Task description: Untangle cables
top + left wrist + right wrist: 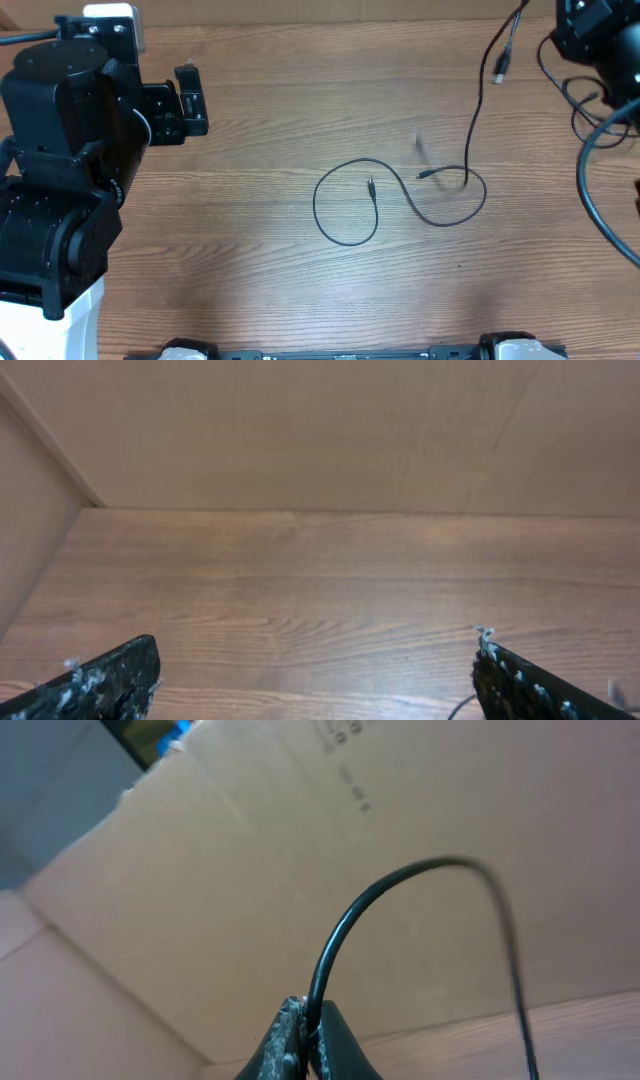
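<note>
Thin black cables (345,205) lie in two loose loops in the middle of the wooden table (260,260), with small plug ends (371,184) inside and between the loops. From the right loop (450,205) one strand (478,110) rises toward the top right, and a plug end (500,70) dangles beside it. My right gripper (312,1016) is shut on this cable (345,920), which arches up out of the jaws and drops away on the right. My left gripper (315,695) hangs open over bare wood at the table's left (196,98), apart from the loops, nothing between its fingers (110,682).
The left arm's bulky black body (60,150) fills the left side of the table. The right arm (600,40) and its thicker black wires (600,200) occupy the top right. A cardboard wall (320,430) stands along the table's back and side edges.
</note>
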Controlling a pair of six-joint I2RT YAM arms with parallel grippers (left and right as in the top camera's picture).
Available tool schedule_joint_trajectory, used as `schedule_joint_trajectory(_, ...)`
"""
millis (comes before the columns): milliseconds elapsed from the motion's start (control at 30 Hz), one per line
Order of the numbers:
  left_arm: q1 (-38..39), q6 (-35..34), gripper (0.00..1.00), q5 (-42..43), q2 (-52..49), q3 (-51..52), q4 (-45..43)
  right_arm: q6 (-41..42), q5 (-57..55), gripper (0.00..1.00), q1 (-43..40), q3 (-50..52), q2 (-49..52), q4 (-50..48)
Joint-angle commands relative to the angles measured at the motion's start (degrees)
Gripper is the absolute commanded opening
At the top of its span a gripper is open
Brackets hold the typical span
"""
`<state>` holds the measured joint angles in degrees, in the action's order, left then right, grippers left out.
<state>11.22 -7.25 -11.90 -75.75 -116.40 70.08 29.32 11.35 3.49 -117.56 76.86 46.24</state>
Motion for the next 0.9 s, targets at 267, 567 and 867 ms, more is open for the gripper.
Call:
schedule_joint_trajectory(267, 0.0, 0.9, 0.99, -0.7, -0.3, -0.9, 0.9, -9.0, -6.2, 0.04, -9.6, -1.1, 13.6, -0.3)
schedule_joint_trajectory(567, 0.0, 0.8, 1.00, -0.1, -0.3, -0.9, 2.1, -12.7, -5.7, 0.04, -24.7, -12.0, 12.2, 9.7)
schedule_joint_trajectory(867, 0.1, 0.8, 1.00, 0.0, -0.3, -0.9, 2.1, -7.9, -4.7, 0.84, -20.9, -10.5, 13.7, 21.0)
